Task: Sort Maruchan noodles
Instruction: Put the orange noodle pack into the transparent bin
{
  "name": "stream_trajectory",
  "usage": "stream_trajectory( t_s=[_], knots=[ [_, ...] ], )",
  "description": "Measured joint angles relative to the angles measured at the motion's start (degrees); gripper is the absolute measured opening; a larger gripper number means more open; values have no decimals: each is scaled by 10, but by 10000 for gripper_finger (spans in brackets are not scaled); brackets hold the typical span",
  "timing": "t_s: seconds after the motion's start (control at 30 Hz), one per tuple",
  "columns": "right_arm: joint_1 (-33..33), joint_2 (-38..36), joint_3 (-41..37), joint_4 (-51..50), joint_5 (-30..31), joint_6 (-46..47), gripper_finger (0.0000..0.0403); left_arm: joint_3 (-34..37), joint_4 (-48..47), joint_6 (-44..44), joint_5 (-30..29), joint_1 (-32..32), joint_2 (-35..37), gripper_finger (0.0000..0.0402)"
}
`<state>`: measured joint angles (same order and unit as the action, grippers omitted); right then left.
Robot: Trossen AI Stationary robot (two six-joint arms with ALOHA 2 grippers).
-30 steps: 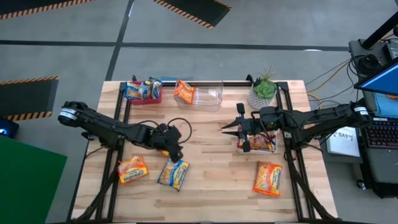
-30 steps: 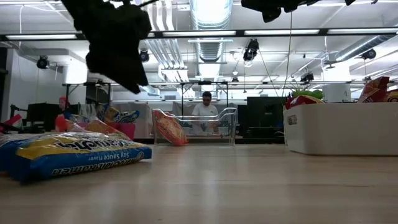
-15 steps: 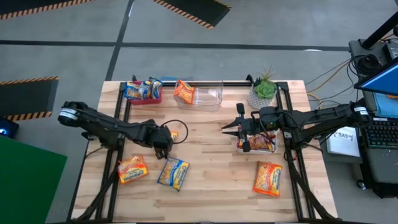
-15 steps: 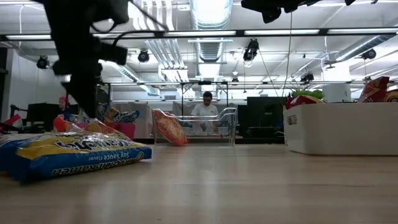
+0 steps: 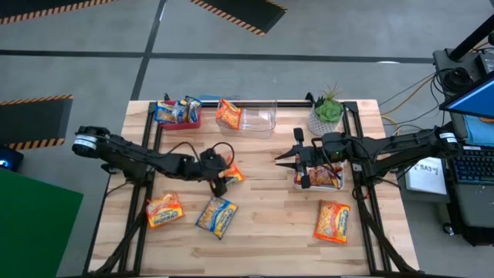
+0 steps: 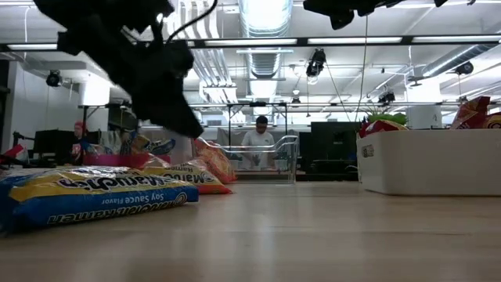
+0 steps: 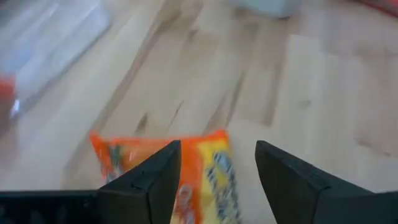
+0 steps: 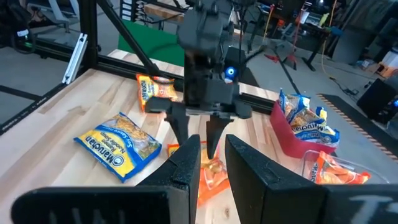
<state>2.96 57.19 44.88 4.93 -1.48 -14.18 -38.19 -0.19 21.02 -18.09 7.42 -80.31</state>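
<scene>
1. Orange noodle packet [image 5: 232,174] flat on the desk [image 5: 270,224], just ahead of the left claw [image 5: 220,182] – the nearer arm by far.
2. Long axis roughly along the claw's reach, judging by the wrist view.
3. Left claw spread, left finger over the packet, right finger off its right side – not pinching.
4. Right claw [image 5: 284,157] narrowly parted, empty, raised beside the white bin [image 5: 337,185].

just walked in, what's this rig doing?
Sorting ramen. The left gripper is over an orange plastic noodle packet mid-table, left finger above it, right finger off its right side. The right gripper waits by the white bin. Blue-marked packet and two more orange ones lie loose; others sit in the red tray and clear bin.
</scene>
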Motion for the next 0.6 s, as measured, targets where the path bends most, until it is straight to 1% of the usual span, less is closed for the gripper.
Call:
stream_trajectory(
  t_s=[0.07, 0.13, 0.27, 0.37, 0.47, 0.6],
  knots=[
    [0, 0, 0, 0, 0, 12, 63, -25, -16, -45, 13, 0, 1, 185],
    [0, 0, 0, 0, 0, 24, 63, -47, -55, -75, 16, 0, 1, 178],
    [0, 0, 0, -2, 2, 64, 63, -73, -129, -108, 17, 0, 1, 164],
    [0, 1, 0, -20, 2, 117, 63, -73, -158, -122, 17, 0, 5, 153],
    [0, 13, -2, -37, 2, 167, 63, -59, -164, -131, 21, 0, 16, 139],
    [0, 47, -2, -26, 33, 226, 63, -41, -167, -143, 24, 0, 33, 118]
  ],
)
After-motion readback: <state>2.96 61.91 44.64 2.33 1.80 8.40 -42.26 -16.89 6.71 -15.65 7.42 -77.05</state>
